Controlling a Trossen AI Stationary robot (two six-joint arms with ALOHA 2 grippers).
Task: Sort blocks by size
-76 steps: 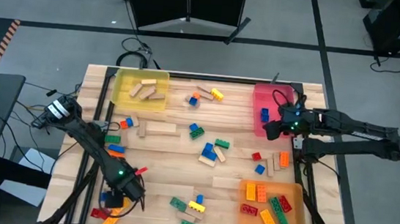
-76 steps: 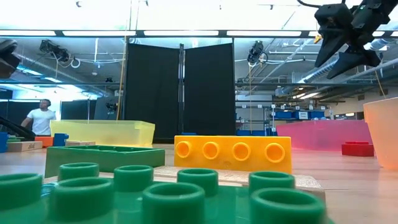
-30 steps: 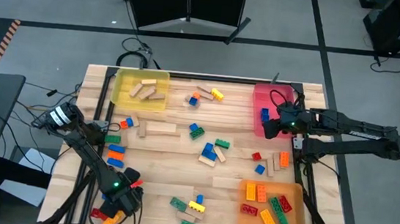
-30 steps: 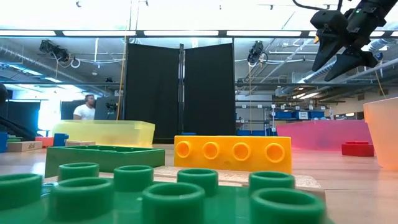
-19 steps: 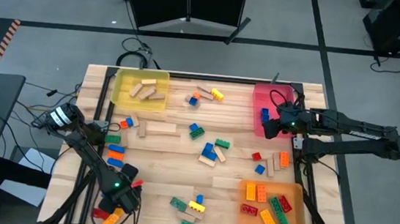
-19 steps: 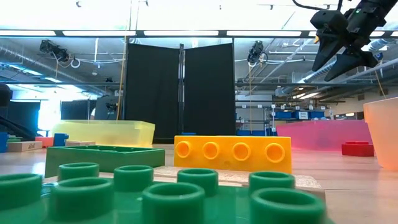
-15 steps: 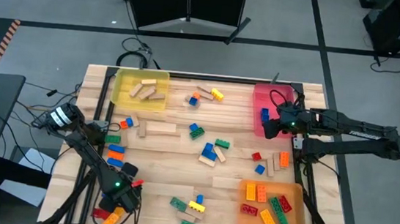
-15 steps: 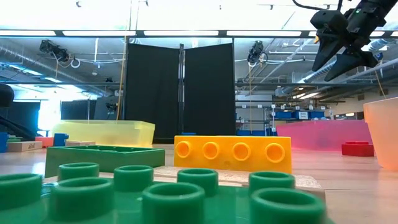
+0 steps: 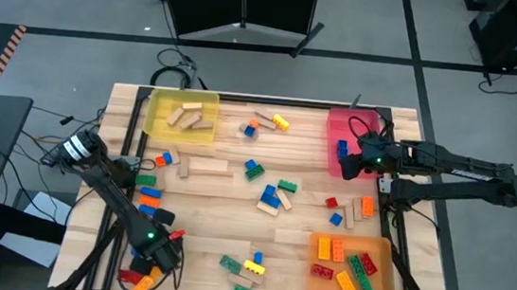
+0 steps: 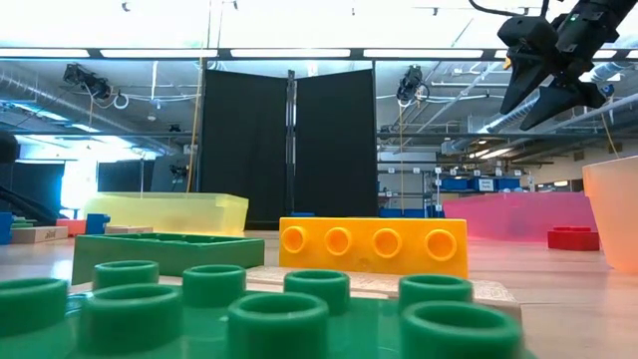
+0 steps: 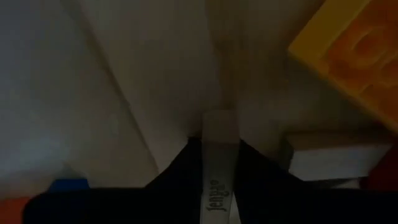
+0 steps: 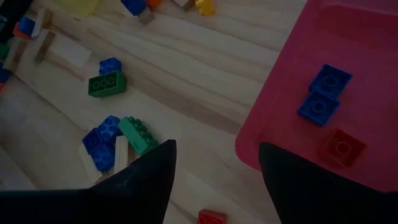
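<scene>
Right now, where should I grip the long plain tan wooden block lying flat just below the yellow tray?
Take the long plain tan wooden block at mid-length, fingers across its narrow width, coming straight down from above. It lies flat, and bare table seems to run along both long sides.

A: In the left wrist view the yellow studded plastic brick (image 11: 348, 53) is cut by the upper right edge.

B: And the left gripper (image 9: 147, 269) at lower left holds a wooden block; 1 blurred green studded brick (image 10: 249, 309) fills the low view's bottom.
</scene>
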